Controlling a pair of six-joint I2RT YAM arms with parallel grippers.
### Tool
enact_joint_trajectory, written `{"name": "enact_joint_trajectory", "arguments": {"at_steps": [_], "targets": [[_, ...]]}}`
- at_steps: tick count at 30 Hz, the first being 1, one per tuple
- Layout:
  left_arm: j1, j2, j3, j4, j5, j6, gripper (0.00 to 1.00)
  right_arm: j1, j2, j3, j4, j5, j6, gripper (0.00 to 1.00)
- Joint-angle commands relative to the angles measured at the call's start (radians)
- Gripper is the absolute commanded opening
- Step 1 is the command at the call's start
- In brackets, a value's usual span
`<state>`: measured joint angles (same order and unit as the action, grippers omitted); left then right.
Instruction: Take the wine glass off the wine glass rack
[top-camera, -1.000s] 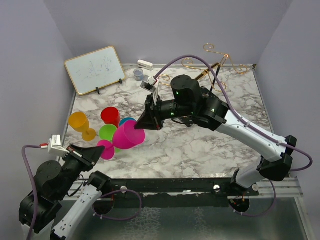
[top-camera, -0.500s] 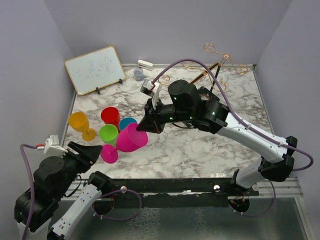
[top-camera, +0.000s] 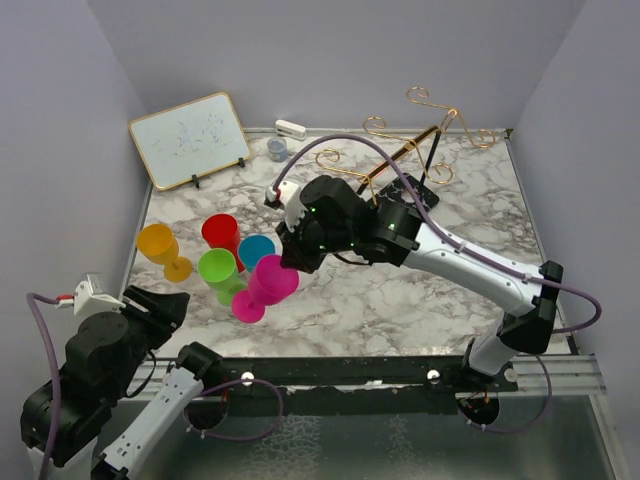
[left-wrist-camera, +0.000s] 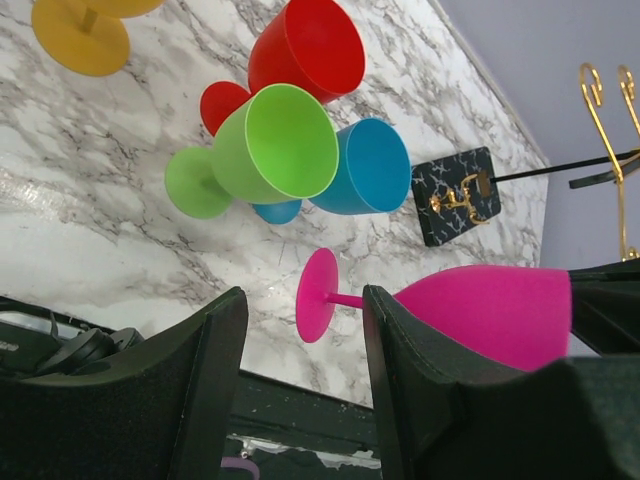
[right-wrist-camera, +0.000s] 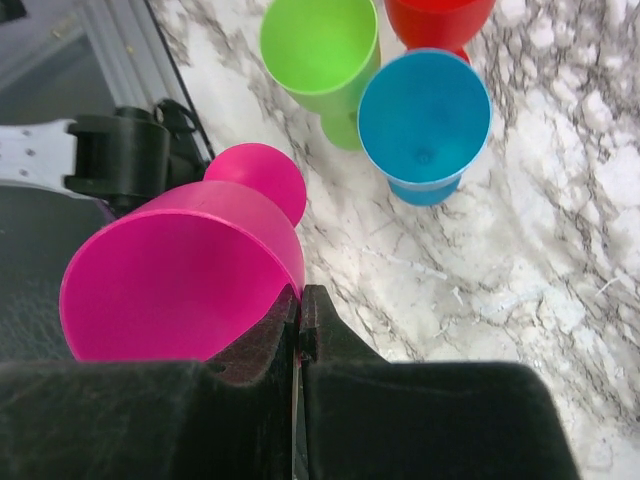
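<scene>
Left claw released pink wine glass; right claw pinches rim.

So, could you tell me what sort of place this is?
Probably a robot lab test cell: plain lilac panel walls box in a marble-patterned table, a mounting rail runs along its near edge, and a small whiteboard leans at the back.

Pink wine glass smooth matt plastic; wine glass rack shiny gold wire; tabletop marble-patterned, smooth.
</scene>
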<state>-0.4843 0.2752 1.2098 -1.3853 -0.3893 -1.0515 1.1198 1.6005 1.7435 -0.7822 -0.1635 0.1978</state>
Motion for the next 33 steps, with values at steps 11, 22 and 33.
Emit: {"name": "enact_joint_trajectory", "arguments": {"at_steps": [11,22,33], "targets": [[0.003,-0.026,-0.076,0.028,0.028,0.007,0.52,0.07,0.216,0.074,-0.063,0.197,-0.021,0.01],[0.003,-0.048,-0.105,0.038,0.043,0.003,0.52,0.106,0.377,0.218,-0.073,0.271,-0.019,0.01],[0.003,-0.054,-0.122,0.045,0.044,0.011,0.52,0.109,0.49,0.353,-0.144,0.338,-0.029,0.04]]}}
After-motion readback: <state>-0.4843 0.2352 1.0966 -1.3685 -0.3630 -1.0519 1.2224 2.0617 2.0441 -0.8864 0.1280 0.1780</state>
